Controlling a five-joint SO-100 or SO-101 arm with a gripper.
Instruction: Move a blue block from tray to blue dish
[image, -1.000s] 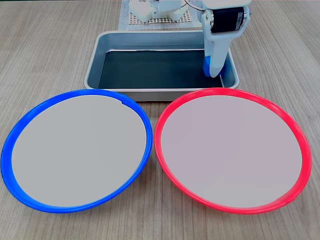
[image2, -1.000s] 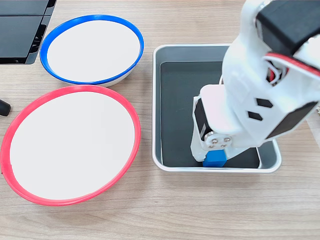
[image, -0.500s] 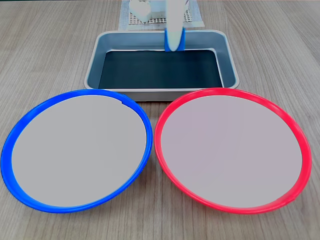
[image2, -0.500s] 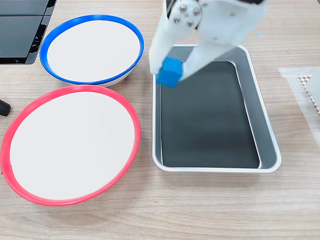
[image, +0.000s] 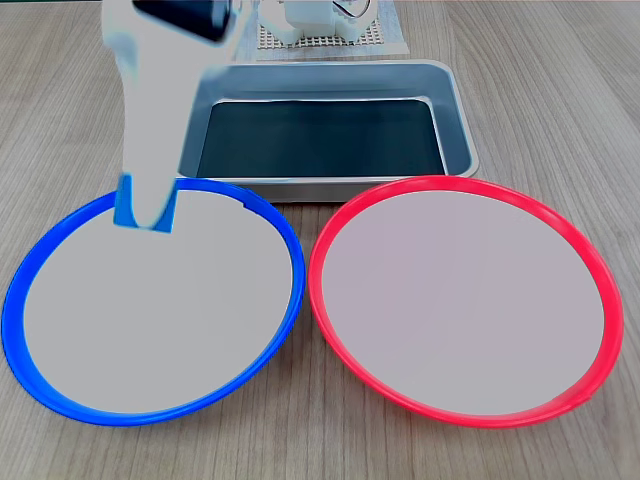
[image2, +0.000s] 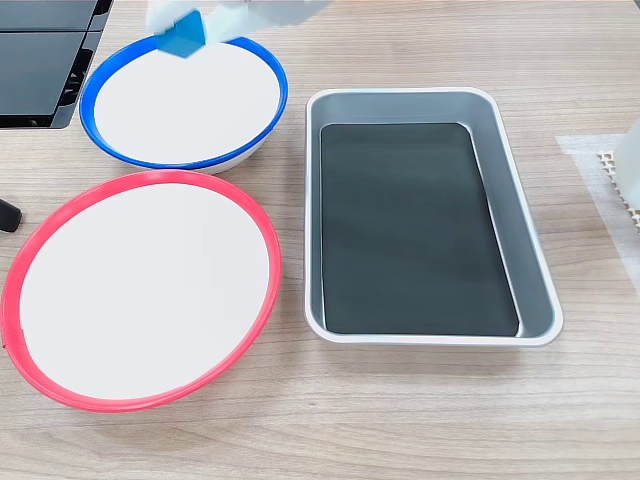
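- A white claw (image: 150, 215) hangs blurred over the far edge of the blue dish (image: 60, 385) in a fixed view, pinching the block (image: 127, 212), whose blue shows on either side of the claw tip.
- In a fixed view the block (image2: 185, 35) sits at the claw's (image2: 195, 25) tip, above the dish's (image2: 130, 158) far rim; whether it touches the dish cannot be told.
- The tray (image: 455, 110) lies just beyond the claw and to its right in a fixed view, its dark floor bare; in a fixed view the tray (image2: 525, 250) lies well to the claw's right.
- The red dish (image: 590, 270) sits to the claw's right, beside the blue one; in a fixed view the red dish (image2: 30, 375) lies below the claw.
- All rest on a wooden table (image: 560, 70).
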